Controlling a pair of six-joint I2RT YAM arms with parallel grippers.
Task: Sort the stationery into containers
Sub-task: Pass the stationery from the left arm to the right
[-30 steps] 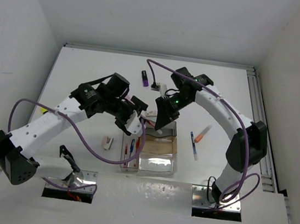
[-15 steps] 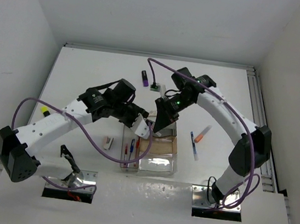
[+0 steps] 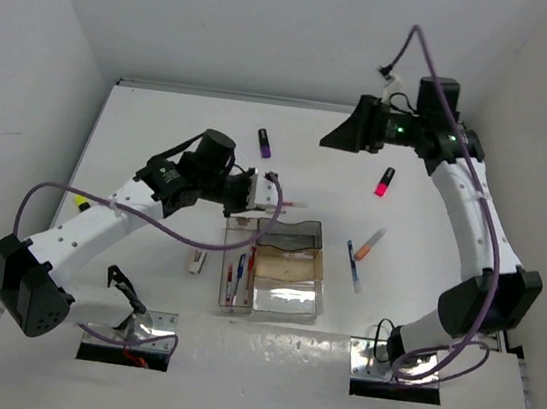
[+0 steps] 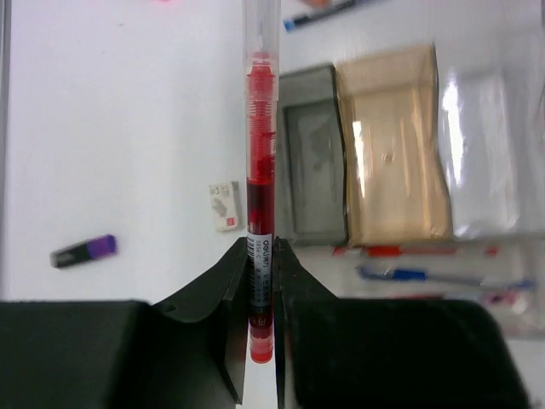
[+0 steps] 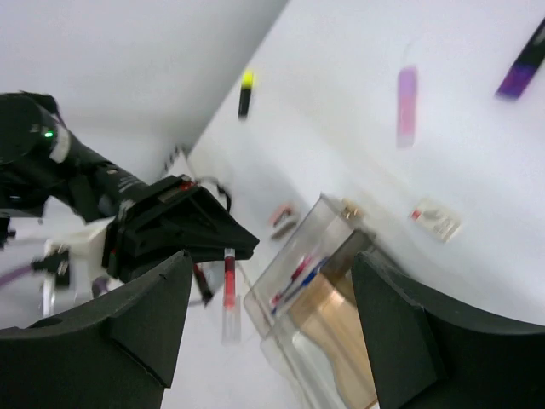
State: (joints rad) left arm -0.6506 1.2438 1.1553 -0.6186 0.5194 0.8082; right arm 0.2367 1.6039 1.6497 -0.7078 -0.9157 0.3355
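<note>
The right gripper [image 3: 335, 139], jaws apart and empty, has swung up and away to the back, leaving the left gripper [image 4: 260, 256] clamped on a red pen [image 4: 259, 162] over the trays' [image 3: 286, 302] far edge, held high and tilted.

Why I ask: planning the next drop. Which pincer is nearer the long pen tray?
Left. The left pincer, gripping a red pen, hovers beside the long pen tray; the right pincer is raised far off, back right.

Right tool [image 3: 330, 141] now up and away
</note>
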